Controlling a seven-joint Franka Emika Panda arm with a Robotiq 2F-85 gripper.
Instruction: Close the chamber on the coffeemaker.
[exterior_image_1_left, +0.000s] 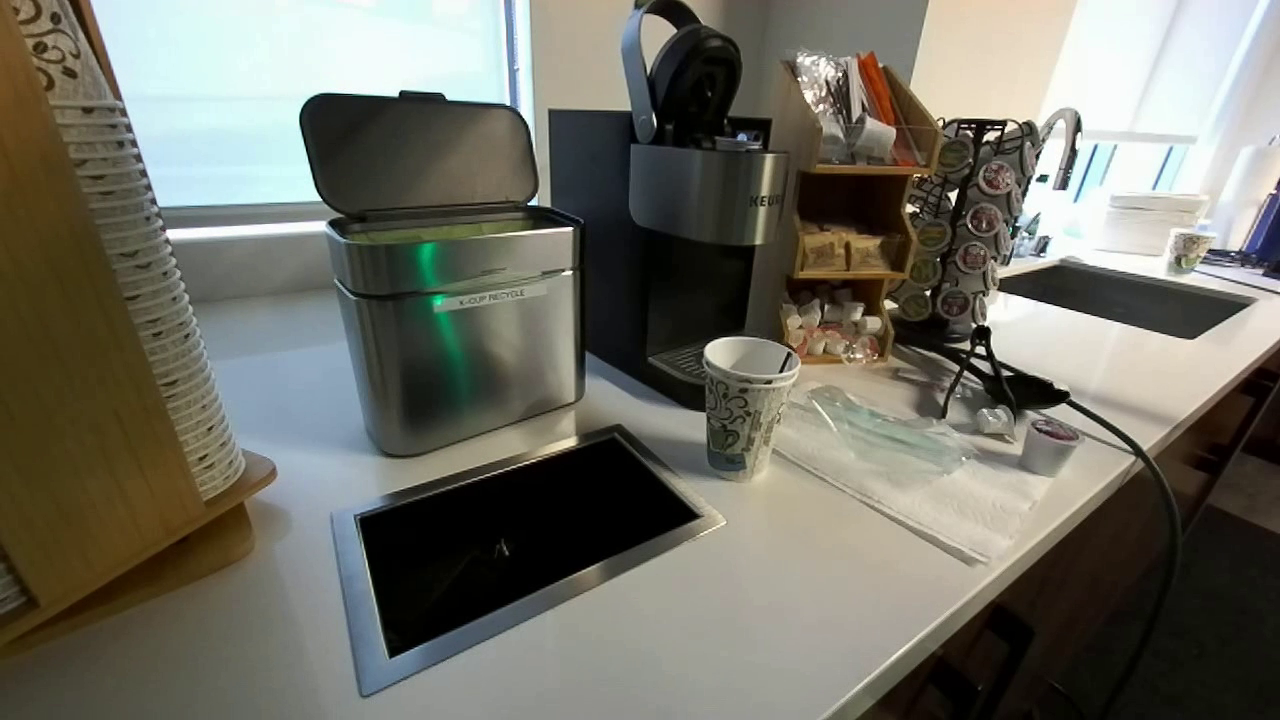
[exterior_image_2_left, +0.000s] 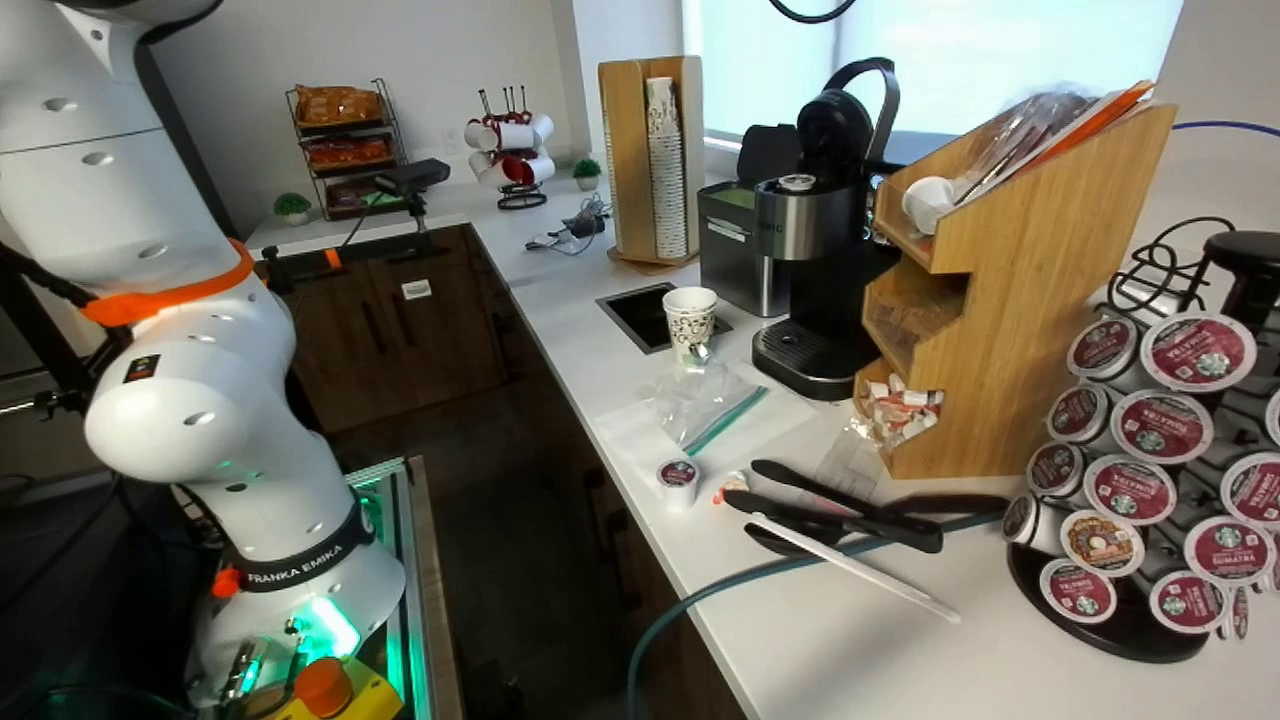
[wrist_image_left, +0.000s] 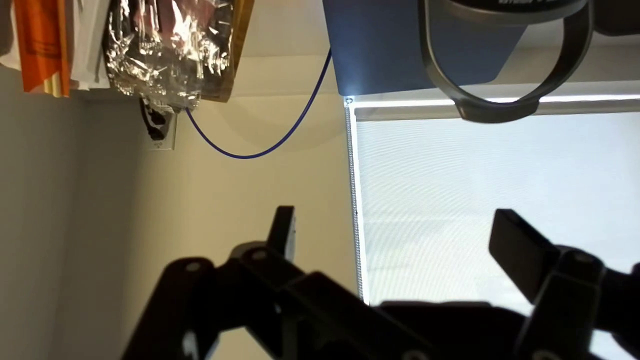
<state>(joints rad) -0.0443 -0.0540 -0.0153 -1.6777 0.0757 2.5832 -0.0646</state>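
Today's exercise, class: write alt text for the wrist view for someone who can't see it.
An open, empty gripper at the bottom of an upside-down picture, the raised coffeemaker handle at upper right. Also: a window shade, a blue cable and, upper left, an orange chopstick sleeve.

The coffeemaker (exterior_image_1_left: 706, 195) stands between the recycle bin (exterior_image_1_left: 462, 365) and the organizer (exterior_image_2_left: 1045, 320).

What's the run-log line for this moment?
coffeemaker: open | lid: raised | handle: up | pod: in coffeemaker's top | gripper: open, empty, wrist view only | closing: not done
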